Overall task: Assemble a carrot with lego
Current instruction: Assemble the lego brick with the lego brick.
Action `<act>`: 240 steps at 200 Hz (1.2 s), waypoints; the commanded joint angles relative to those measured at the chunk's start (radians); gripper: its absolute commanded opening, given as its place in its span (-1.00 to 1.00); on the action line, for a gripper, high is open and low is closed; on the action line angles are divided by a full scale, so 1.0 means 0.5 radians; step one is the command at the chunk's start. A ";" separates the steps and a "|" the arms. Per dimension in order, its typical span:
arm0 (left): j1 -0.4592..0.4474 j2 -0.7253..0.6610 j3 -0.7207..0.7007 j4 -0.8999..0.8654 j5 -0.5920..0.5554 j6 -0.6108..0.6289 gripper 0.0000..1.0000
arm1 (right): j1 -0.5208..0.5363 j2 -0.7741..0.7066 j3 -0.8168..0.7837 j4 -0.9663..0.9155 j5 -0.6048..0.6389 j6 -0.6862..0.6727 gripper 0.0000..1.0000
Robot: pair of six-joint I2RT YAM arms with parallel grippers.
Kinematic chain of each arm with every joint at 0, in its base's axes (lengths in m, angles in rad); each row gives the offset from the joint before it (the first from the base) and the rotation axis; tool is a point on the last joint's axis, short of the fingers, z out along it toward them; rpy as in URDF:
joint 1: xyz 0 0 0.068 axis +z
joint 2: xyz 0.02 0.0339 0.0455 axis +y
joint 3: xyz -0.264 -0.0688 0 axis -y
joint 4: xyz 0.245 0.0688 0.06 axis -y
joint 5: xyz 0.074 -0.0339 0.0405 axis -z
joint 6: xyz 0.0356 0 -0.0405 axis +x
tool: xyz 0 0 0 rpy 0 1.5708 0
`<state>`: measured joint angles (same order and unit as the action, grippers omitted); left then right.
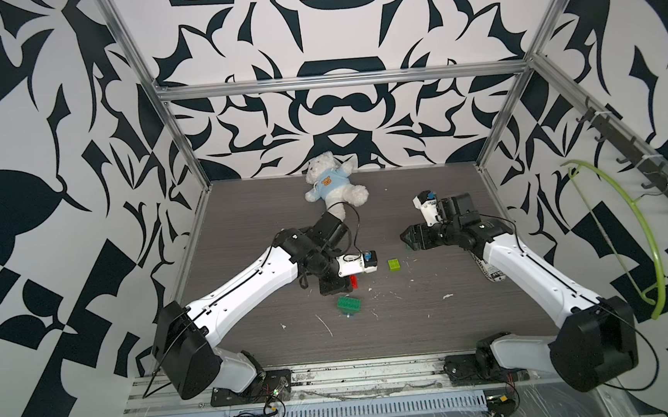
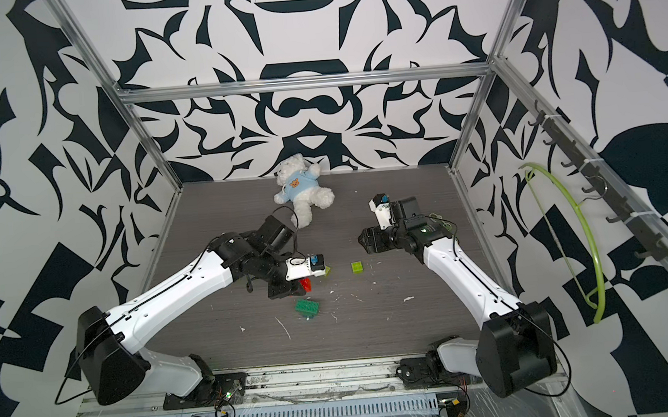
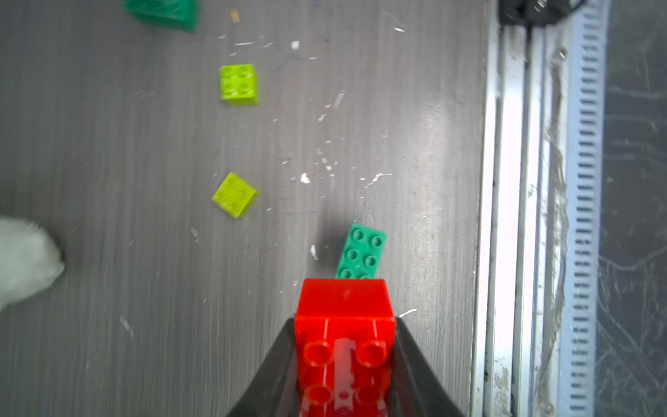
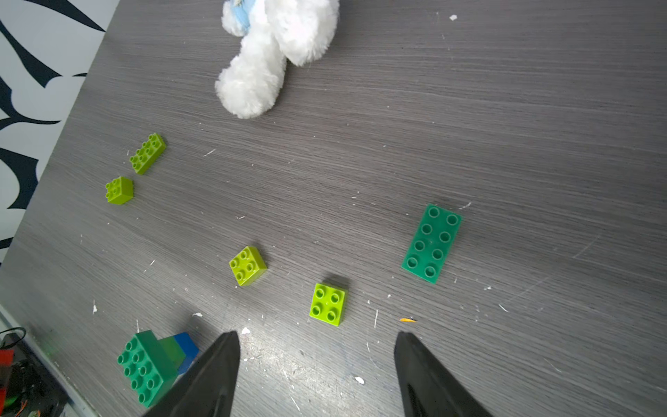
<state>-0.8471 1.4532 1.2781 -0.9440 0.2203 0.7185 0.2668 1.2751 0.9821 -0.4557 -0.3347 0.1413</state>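
red brick (image 3: 344,307) held (studs showing), lime bricks (image 4: 326,304) scattered

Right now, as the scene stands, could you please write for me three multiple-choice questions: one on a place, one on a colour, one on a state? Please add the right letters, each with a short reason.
1. Where does the teddy bear lie?
A. at the back edge of the table
B. at the front edge
C. hanging on a side wall

2. What colour is the lego brick in the left gripper?
A. blue
B. lime green
C. red

3. In what state is the right gripper?
A. shut on the lego brick
B. open, holding nothing
C. shut on the teddy bear

Answers:
1 A: in both top views it lies by the far edge, beyond the left arm.
2 C: the left wrist view shows a red brick clamped between the jaws.
3 B: the right wrist view shows the jaws apart, with only table between them.
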 commanded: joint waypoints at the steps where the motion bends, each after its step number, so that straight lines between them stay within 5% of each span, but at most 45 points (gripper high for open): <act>1: -0.079 0.108 0.051 -0.158 -0.087 0.243 -0.84 | -0.003 -0.011 0.001 0.011 -0.004 0.011 0.45; 137: -0.229 0.622 0.224 -0.185 -0.286 0.490 -0.82 | -0.001 0.007 -0.054 0.047 -0.062 -0.004 0.44; 240: -0.245 0.671 0.233 -0.197 -0.303 0.432 -0.81 | -0.003 0.030 -0.068 0.059 -0.097 0.003 0.43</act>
<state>-0.9630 1.7706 1.3727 -1.0084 0.0647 0.9409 0.2668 1.2884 0.9550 -0.4500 -0.3645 0.1406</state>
